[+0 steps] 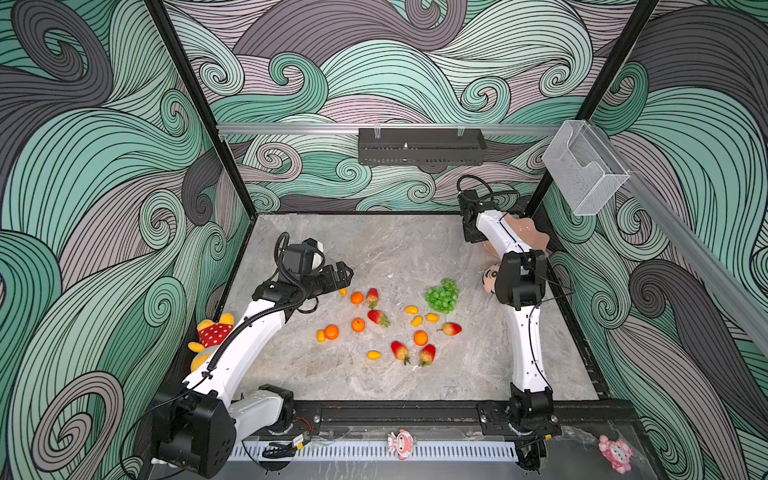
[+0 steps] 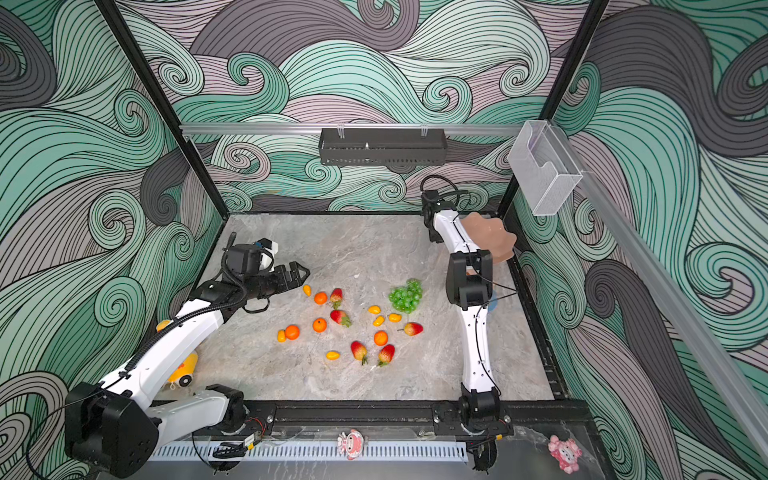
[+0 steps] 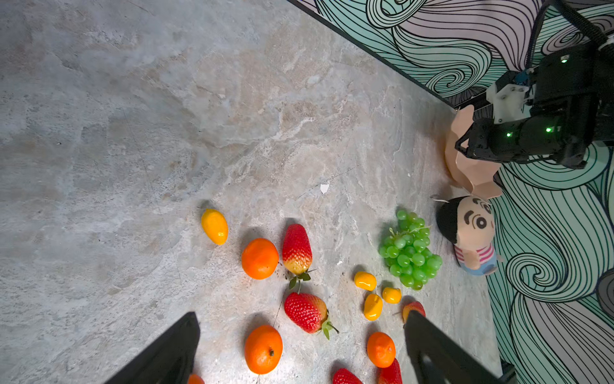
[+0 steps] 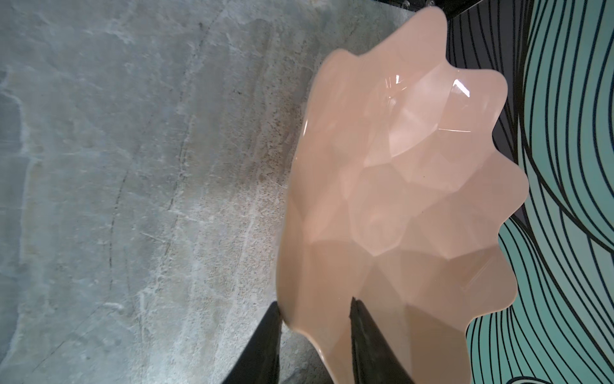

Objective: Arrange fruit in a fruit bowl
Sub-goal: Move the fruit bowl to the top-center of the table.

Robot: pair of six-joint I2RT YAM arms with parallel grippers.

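Right wrist view shows the right tool [image 4: 315,304] astride the scalloped rim of the fruit bowl [image 4: 398,183], one finger [image 4: 265,345] outside against the edge and the other inside on the glossy wall. The jaws stand narrow, but I cannot tell whether they truly pinch the bowl. In both top views the bowl sits at the desk's [image 1: 374,249] far corner, partly hidden behind the right arm [image 1: 523,340]. Left tool [image 1: 344,277] hangs spread wide and empty, with the fruit [image 1: 358,325] scattered on the desk just ahead of it. A yellow oval [image 1: 343,292] lies nearest its tips, then a tangerine [image 1: 356,298] and a strawberry [image 1: 372,297]. The grape bunch [image 1: 442,296] lies farther off toward the right tool, beside a plush doll [image 3: 471,232].
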